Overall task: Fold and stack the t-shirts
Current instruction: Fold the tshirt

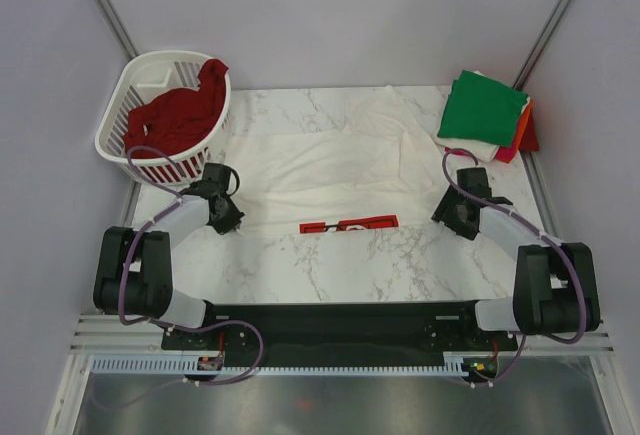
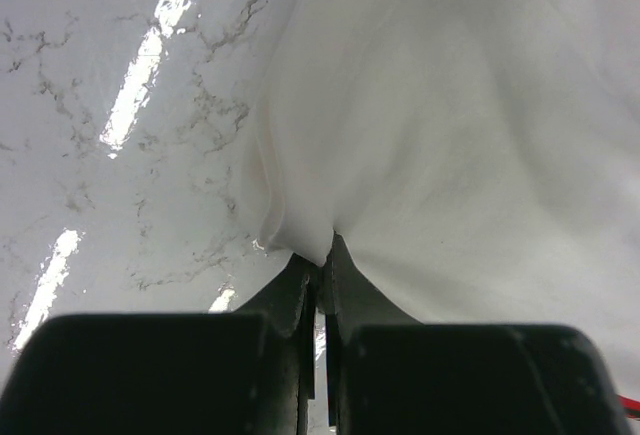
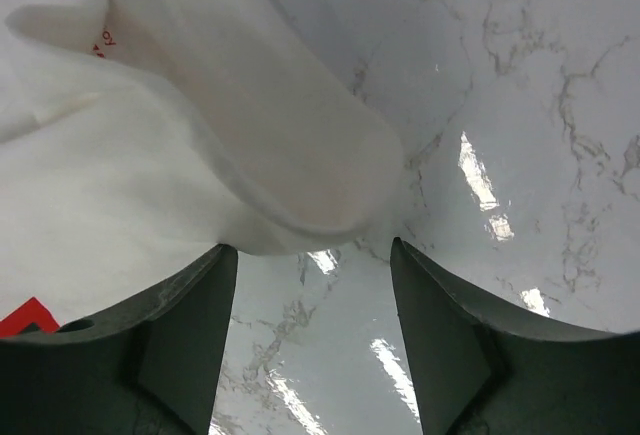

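Left hand (image 2: 320, 267) clenched on pinched edge of white cotton t-shirt with red print (image 1: 330, 160) — cloth bunches at its fingertips. Right hand (image 3: 312, 255) spread wide, grasping nothing; rolled fold of same shirt lies just ahead of its fingers, contact unclear. Shirt lies spread across middle of white marble tabletop (image 1: 400, 255), red print at near edge. Judgement: light, limp, no stiffness — sags and creases if lifted from one point. Best taken at edge or corner, both sides together, pinching through all layers.

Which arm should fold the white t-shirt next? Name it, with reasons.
Left, likely: the left fingers are shut on an edge of the white t-shirt; the right fingers stand open, gripping nothing.
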Controlling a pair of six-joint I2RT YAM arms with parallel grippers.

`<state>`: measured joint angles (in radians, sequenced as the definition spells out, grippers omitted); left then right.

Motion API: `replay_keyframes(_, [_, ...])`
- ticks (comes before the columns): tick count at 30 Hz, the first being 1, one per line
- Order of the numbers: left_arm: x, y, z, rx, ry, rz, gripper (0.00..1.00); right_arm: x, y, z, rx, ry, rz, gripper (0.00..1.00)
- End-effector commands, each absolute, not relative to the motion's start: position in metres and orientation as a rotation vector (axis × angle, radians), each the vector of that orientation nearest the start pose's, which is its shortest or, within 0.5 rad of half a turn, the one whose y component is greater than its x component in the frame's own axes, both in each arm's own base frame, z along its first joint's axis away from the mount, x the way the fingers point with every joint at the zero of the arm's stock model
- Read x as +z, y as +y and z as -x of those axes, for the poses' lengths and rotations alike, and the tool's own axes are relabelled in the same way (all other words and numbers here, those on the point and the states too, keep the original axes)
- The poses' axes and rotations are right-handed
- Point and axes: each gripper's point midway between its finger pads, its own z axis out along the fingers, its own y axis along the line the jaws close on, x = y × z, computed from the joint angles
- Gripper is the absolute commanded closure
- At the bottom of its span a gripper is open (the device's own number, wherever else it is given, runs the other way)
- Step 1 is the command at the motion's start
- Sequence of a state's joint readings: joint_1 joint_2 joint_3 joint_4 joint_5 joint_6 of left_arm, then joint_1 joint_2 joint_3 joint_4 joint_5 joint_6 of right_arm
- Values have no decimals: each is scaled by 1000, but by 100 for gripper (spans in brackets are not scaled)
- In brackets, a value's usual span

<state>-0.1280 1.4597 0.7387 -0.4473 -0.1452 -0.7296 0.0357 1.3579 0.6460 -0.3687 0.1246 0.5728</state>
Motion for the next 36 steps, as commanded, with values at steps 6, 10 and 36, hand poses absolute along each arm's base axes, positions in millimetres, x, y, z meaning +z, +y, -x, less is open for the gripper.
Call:
replay_keyframes(6, [1, -35, -253, 34, 2673, 875, 98, 10, -10, -300, 26, 2473, -828, 32])
replay_keyframes(10, [0, -35, -254, 43, 2677, 876, 98, 11, -19, -315, 35, 2448, -868, 34])
replay_keyframes(36, [70, -77, -222, -392, 2616, 840, 98, 79, -10, -258, 96, 2459, -850, 100])
